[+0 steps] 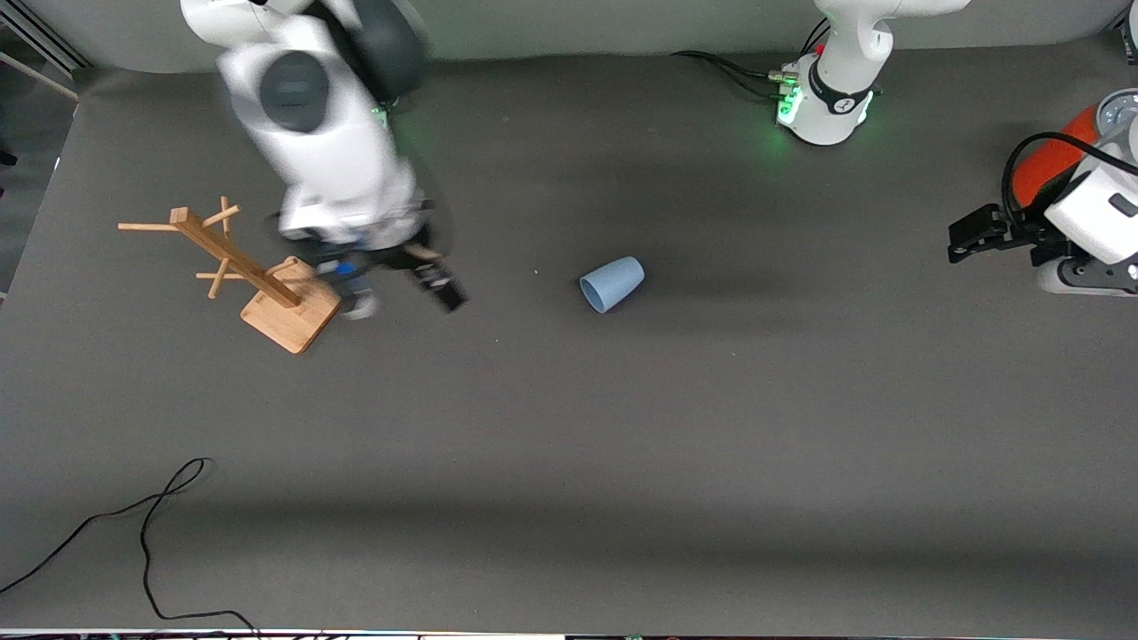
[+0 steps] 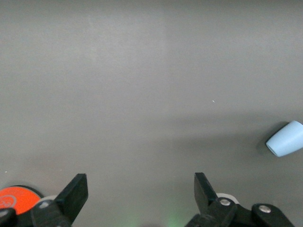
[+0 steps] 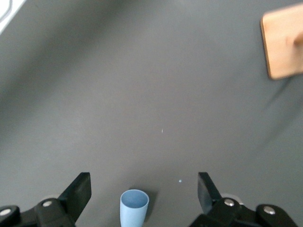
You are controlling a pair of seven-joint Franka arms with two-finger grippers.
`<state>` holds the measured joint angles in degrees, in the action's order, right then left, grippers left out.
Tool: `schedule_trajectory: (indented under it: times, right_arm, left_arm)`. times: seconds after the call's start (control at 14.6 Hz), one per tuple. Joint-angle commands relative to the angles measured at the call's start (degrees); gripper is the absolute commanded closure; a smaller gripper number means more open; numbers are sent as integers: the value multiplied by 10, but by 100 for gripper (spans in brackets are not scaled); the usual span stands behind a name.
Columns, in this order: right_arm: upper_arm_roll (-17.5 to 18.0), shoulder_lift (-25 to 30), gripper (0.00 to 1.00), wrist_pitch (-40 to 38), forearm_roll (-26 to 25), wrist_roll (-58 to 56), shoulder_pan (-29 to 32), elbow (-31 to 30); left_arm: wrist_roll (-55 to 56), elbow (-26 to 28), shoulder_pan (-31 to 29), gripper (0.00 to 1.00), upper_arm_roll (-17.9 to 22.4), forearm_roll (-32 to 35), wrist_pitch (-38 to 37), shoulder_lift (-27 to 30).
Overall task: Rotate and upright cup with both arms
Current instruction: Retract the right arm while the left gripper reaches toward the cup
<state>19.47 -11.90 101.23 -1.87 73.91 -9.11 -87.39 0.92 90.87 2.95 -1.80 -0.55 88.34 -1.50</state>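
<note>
The light-blue cup (image 1: 612, 284) lies on its side on the dark table, its open mouth turned toward the right arm's end. My right gripper (image 1: 400, 289) is open and empty, over the table between the wooden rack and the cup, apart from the cup. In the right wrist view the cup (image 3: 134, 208) shows mouth-on between the open gripper's (image 3: 144, 183) fingers, farther off. My left gripper (image 1: 965, 238) is open and empty at the left arm's end of the table, well away from the cup. In the left wrist view the gripper (image 2: 139, 184) is over bare table, with the cup (image 2: 285, 139) at the edge.
A wooden rack (image 1: 258, 276) stands at the right arm's end, close to my right gripper; its base shows in the right wrist view (image 3: 284, 45). An orange-red can (image 1: 1045, 164) stands by the left gripper and shows in the left wrist view (image 2: 14, 198). A black cable (image 1: 151, 524) lies near the front edge.
</note>
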Motion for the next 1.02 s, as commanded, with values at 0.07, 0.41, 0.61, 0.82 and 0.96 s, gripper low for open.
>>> schedule_trajectory:
  times: [0.07, 0.41, 0.61, 0.82, 0.96]
  right_arm:
    - [-147, 67, 0, -27, 87, -250, -5, -19]
    - [-211, 104, 0, -66, 79, -553, 42, -30]
    - [-207, 91, 0, -64, 34, -629, 64, -23]
    - [-153, 88, 0, -63, -1, -665, 98, -18]
    - [-143, 87, 0, -64, 5, -663, 98, -20]
  left_arm:
    - [187, -14, 57, 0, -74, 50, -31, 0]
    - [568, -47, 158, 0, -138, 126, -59, -81]
    - [653, -161, 190, 0, -139, 121, -126, -196]
    - [747, -293, 231, 0, -136, 124, -158, -326]
    - [767, -322, 255, 0, -133, 129, -144, -380]
